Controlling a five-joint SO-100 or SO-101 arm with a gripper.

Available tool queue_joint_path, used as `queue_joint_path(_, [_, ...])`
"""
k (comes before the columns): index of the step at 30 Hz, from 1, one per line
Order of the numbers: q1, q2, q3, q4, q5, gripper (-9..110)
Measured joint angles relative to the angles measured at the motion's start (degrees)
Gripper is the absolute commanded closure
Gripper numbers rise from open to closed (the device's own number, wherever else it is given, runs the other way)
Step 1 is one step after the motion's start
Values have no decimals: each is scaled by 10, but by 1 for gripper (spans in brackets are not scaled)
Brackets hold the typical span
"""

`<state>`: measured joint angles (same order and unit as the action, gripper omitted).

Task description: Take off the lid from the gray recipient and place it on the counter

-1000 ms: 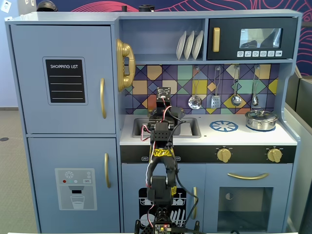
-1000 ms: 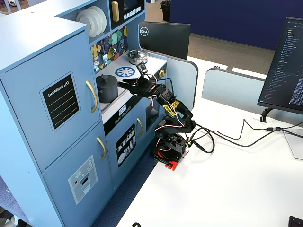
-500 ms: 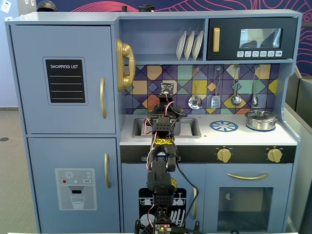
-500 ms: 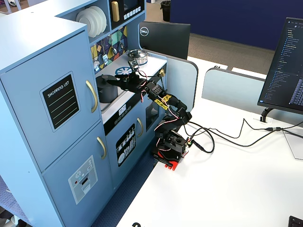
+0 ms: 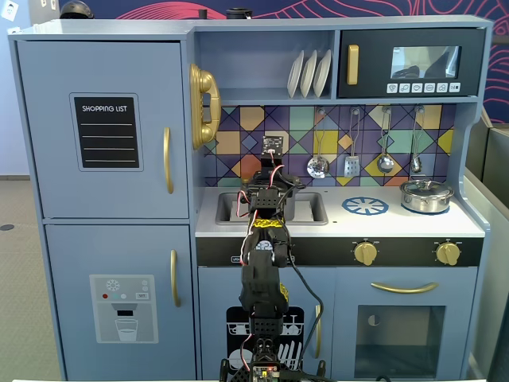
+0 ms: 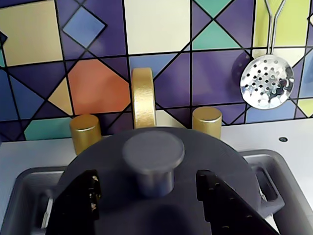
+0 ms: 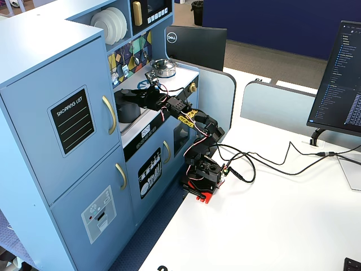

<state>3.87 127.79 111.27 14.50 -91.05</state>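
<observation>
The lid (image 6: 205,161) is a flat dark-gray disc with a round knob (image 6: 153,151) and sits on the gray recipient (image 7: 127,112), which stands in the sink. In the wrist view the lid hides the pot's body. My gripper (image 6: 147,180) is open just above the lid. One black finger (image 6: 80,198) is left of the knob and the other is right of it, neither touching it. From the side, the gripper (image 7: 134,94) hovers over the pot's top. In the front fixed view the arm (image 5: 267,199) hides the pot. The white counter (image 5: 398,224) runs to the right.
A gold faucet (image 6: 144,98) and two gold taps stand right behind the pot, against the tiled backsplash. The sink rim (image 6: 279,164) surrounds the pot. A blue burner print (image 5: 365,206) and a silver pan (image 5: 425,196) lie on the right. Utensils hang above the counter, including a skimmer (image 6: 266,81).
The arm has stretched forward over the sink. The gripper went from the sink's front edge to above the lid, still open.
</observation>
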Motion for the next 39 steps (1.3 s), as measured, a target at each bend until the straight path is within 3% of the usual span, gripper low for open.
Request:
queue_joint_path(11, [0,-84,-40,-34,-7,88])
queue_joint_path(18, [-11,-95,-41,-45,-12,101])
queue_joint_path(39, [-17,-96,-82,-68,-31,102])
